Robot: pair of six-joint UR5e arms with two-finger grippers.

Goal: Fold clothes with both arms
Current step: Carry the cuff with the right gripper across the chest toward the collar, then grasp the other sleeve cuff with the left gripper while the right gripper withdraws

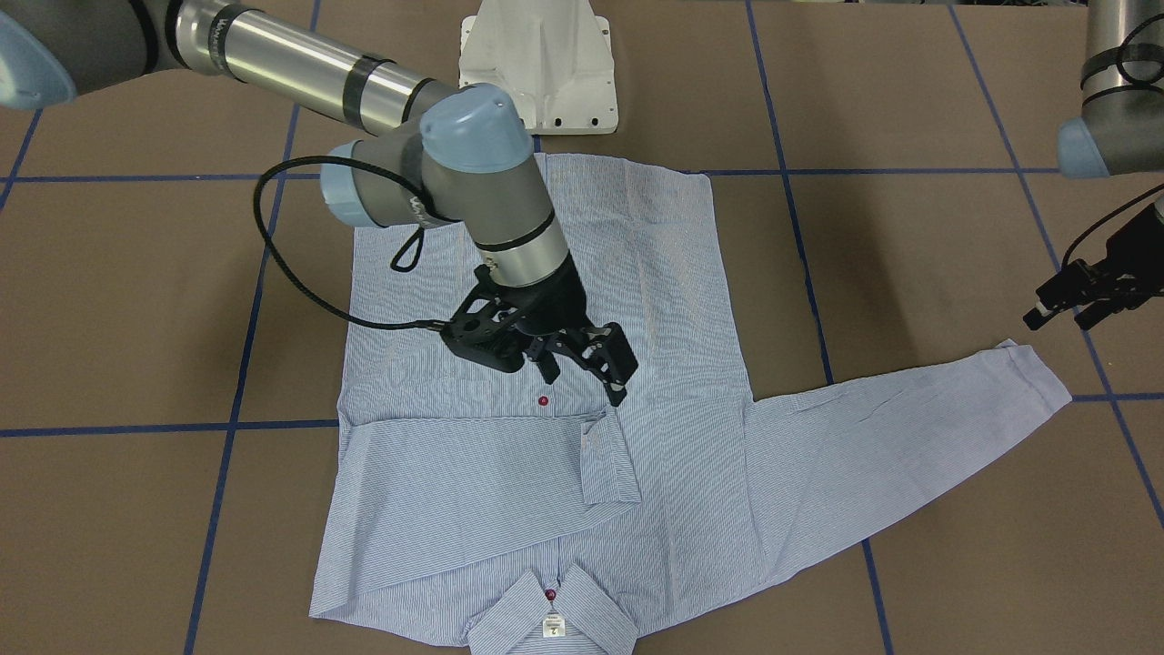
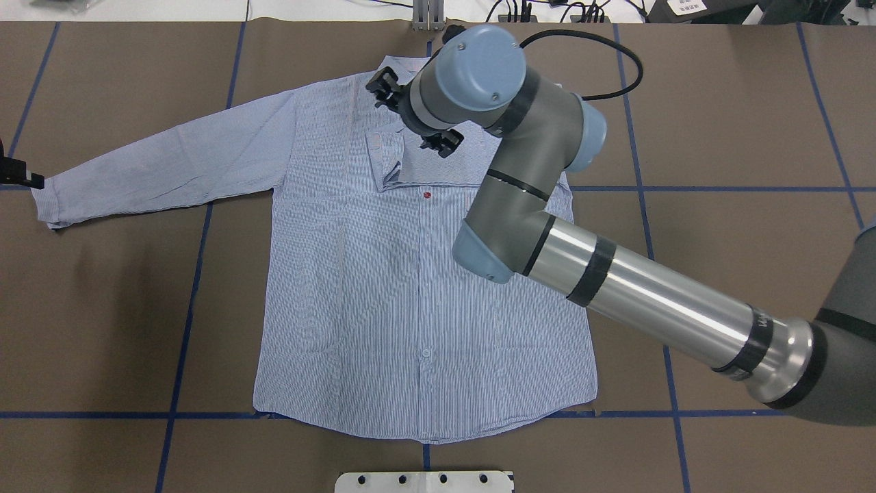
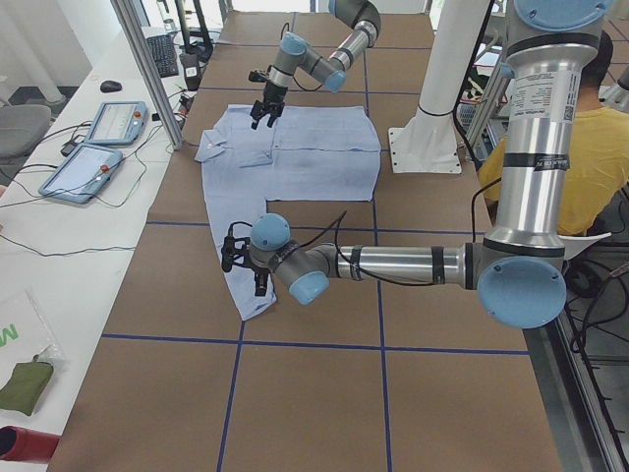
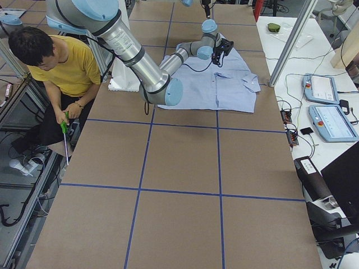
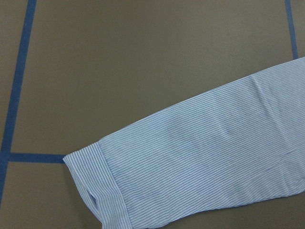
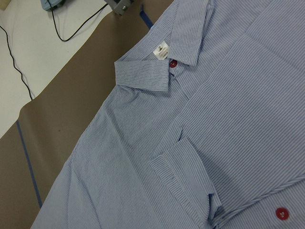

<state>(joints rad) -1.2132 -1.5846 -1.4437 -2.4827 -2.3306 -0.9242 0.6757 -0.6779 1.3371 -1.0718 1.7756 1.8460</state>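
Note:
The light blue striped shirt (image 1: 546, 482) lies flat, front up, collar (image 1: 552, 619) away from the robot. Its sleeve on my right side is folded across the chest, cuff (image 1: 607, 462) near the button line. The other sleeve lies stretched out, with its cuff (image 1: 1032, 371) towards my left arm; the left wrist view shows that cuff (image 5: 93, 188) too. My right gripper (image 1: 587, 382) is open and empty, well above the chest beside the folded cuff. My left gripper (image 1: 1059, 317) is open and empty, above the table just beyond the outstretched cuff.
The white pedestal base (image 1: 538, 68) stands at the shirt's hem side. Blue tape lines (image 1: 232, 428) cross the brown table. A person in a yellow shirt (image 4: 67, 67) sits beside the robot. Tablets (image 3: 98, 147) lie on the side bench.

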